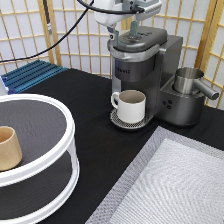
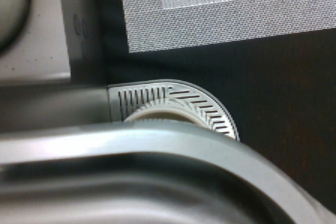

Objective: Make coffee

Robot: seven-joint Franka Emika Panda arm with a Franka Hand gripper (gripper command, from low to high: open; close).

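The grey coffee machine [image 1: 142, 65] stands at the back of the black table with its lid down. A white handled mug [image 1: 131, 105] sits on the machine's drip tray [image 1: 120, 121]. My gripper [image 1: 123, 36] hangs at the exterior view's top, right over the lid, open, with one finger at the lid's left edge and the other over its middle. Nothing shows between the fingers. The coffee pod is out of view. The wrist view looks down past the lid [image 2: 150, 165] onto the mug's rim [image 2: 161, 117] and the drip tray grate [image 2: 199, 107].
A metal jug [image 1: 189, 82] sits on the machine's right side. A white two-tier round shelf [image 1: 47, 160] holds a tan handleless cup [image 1: 9, 147] at the left. A grey mat [image 1: 175, 185] covers the bottom right. A blue rack [image 1: 32, 75] lies at the back left.
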